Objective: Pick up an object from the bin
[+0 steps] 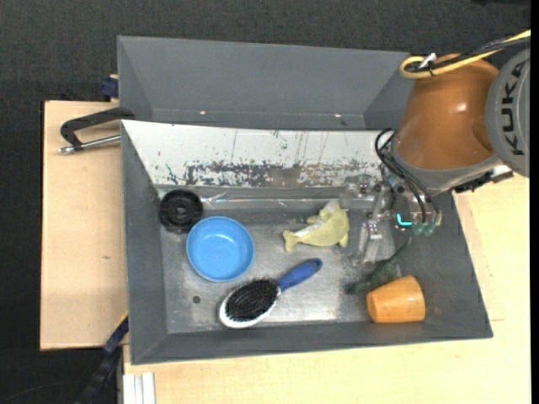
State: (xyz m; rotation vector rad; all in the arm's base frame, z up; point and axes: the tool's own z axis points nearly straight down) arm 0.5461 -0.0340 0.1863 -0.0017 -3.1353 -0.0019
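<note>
Grey bin (320,305), approach step: gripper (375,241) — spread or closed, I cannot tell — hangs just beside a pale yellow fish toy (322,230); next, straddling one object.

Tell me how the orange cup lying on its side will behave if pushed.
The orange cup lies on its rounded side, so it would probably roll. It looks like hollow plastic, likely light and stiff. The dark green thing beside it may hinder that.
</note>
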